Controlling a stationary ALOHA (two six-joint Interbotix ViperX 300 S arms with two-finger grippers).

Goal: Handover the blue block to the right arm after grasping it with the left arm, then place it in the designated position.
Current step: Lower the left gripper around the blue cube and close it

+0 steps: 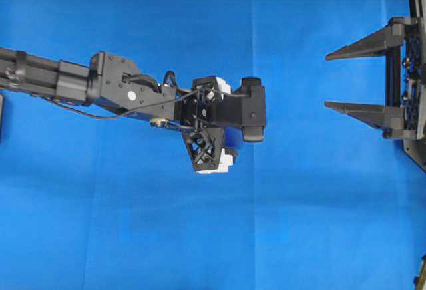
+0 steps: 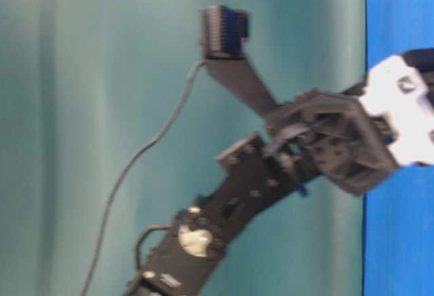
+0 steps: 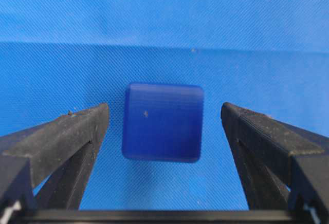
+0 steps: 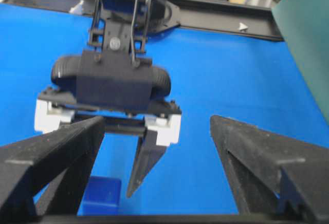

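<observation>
The blue block [image 3: 163, 122], a small dark-blue cube, rests on the blue cloth. My left gripper [image 3: 165, 107] points down at a slant over it and is open. One black finger stands on each side of the block, with a gap of cloth between each finger and the block. In the overhead view the left gripper [image 1: 223, 125] sits near the middle and covers the block. My right gripper [image 1: 326, 82] waits open and empty at the right edge, aimed at the left one. In the right wrist view the block [image 4: 100, 196] lies low beside a left finger [image 4: 146, 160], framed by the open right gripper [image 4: 157, 118].
Blue cloth [image 1: 299, 223] covers the table all around. A black rail [image 4: 221, 16] runs along the table's far side in the right wrist view. The table-level view shows the left arm's wrist [image 2: 325, 140], its cable [image 2: 122, 180] and a teal backdrop.
</observation>
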